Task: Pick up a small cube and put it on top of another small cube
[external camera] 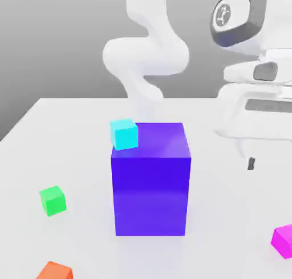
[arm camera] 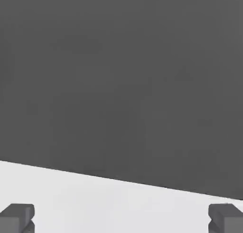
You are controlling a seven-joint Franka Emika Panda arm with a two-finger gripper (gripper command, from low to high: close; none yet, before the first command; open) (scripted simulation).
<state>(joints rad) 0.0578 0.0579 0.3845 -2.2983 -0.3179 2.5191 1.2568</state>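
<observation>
While the gripper [arm camera: 121,218] hangs with its jaws apart and empty, the magenta cube [external camera: 282,241] lies below it, towards the exterior view's right, well away from the white tabletop's [external camera: 222,215] far edge.

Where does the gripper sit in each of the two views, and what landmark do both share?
Exterior view: the gripper is toward the right edge, above the magenta cube.
Hand view: its open fingers are at two corners of the picture.
Shared landmark: the pale work surface.
</observation>
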